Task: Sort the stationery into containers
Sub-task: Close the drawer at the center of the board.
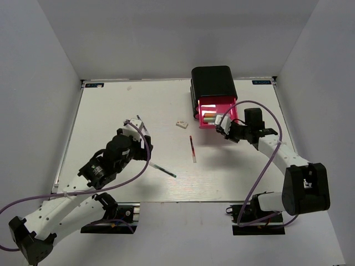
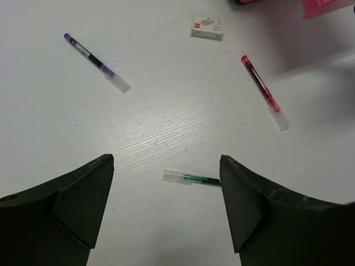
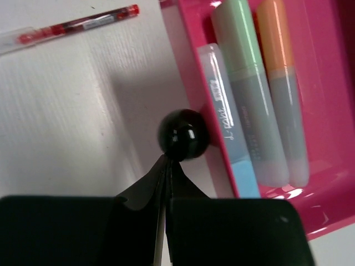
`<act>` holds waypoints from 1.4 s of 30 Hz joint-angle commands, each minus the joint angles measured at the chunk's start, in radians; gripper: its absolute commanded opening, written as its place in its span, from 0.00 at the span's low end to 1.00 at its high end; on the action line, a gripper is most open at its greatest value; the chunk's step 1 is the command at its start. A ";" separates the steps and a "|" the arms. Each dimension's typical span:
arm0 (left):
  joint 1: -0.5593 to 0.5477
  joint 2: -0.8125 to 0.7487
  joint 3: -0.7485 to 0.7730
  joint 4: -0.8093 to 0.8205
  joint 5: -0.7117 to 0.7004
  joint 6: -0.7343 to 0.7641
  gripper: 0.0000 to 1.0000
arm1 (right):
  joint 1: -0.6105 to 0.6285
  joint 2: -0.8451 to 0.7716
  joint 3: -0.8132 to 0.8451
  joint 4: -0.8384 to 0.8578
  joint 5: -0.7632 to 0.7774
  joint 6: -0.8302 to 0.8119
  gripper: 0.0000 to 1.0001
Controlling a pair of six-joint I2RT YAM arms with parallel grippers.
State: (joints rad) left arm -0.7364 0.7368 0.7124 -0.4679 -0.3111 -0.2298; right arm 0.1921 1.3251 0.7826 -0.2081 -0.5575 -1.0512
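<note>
The black case [image 1: 211,82] stands at the back with one pink drawer [image 1: 215,112] pulled out. In it lie a light blue marker [image 3: 228,133], a pale green marker [image 3: 249,94] and an orange-capped grey pen [image 3: 283,94]. My right gripper [image 3: 166,162] is shut, its tips against the drawer's round black knob [image 3: 183,134]. My left gripper [image 2: 166,159] hangs open above the table, the dark teal pen [image 2: 191,178] lying below, near its right finger. The red pen [image 2: 263,91], a purple pen [image 2: 95,61] and the white block [image 2: 207,27] lie loose on the table.
From above, the red pen [image 1: 192,148] lies mid-table, the teal pen [image 1: 165,170] nearer the front, and the white block [image 1: 181,124] left of the drawer. Grey walls enclose the white table [image 1: 111,105] on three sides.
</note>
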 commanded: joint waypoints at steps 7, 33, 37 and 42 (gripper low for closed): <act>0.002 -0.057 -0.060 0.026 -0.017 0.000 0.89 | 0.009 0.052 0.047 0.197 0.111 0.045 0.02; 0.002 -0.002 -0.060 0.035 0.015 0.000 0.90 | 0.009 0.122 0.239 0.236 0.048 0.111 0.12; 0.002 -0.002 -0.060 0.035 0.015 0.000 0.90 | 0.009 0.062 0.264 0.075 -0.015 0.020 0.31; 0.002 0.007 -0.060 0.035 0.015 0.000 0.90 | 0.006 0.063 0.319 -0.030 -0.009 -0.093 0.49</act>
State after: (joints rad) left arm -0.7364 0.7429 0.6605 -0.4408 -0.2989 -0.2295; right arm 0.1993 1.4052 1.0470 -0.1638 -0.5419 -1.0546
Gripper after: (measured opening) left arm 0.903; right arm 0.483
